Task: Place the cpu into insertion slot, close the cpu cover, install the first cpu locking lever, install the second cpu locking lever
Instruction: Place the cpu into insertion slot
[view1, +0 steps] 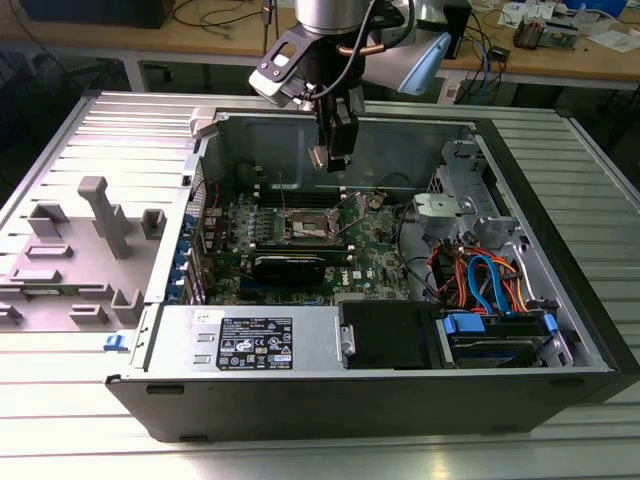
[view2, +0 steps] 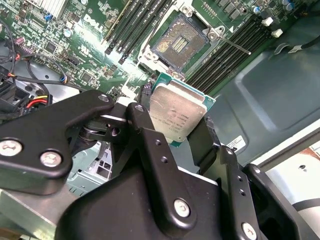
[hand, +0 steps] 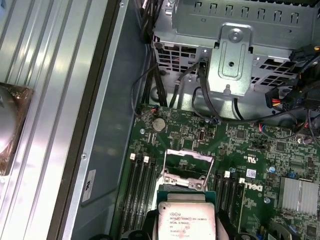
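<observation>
CPU (view2: 180, 107) hangs in the air inside the open computer case (view1: 400, 150), pinched by two opposite edges between the black fingers of the gripper (view2: 172, 125). Its silvery lid faces up towards the wrist cameras. Holding it by the edges seems meant to keep the underside free, so nothing comes between the chip and the contacts it has to meet.

In the exterior view the gripper (view1: 335, 135) is well above the green board (view1: 370, 245), near the case's back wall and clear of every part below. The case lies on its side on a ribbed metal surface (view1: 100, 420), so the board faces up and can be reached from above.

The insertion slot (view2: 176, 46) sits near the middle of the board, between the long black memory slots (view2: 235, 37). In the second wrist view its dark centre lies bare inside the silver rim. That suggests the cover is not shut over it and the slot is ready for the chip. A thin metal lever (view2: 232, 44) runs out past one corner of the rim and looks unlatched. In the first wrist view the CPU (hand: 186, 220) lines up roughly with the slot (hand: 187, 167), apart from it and not yet seated.
</observation>
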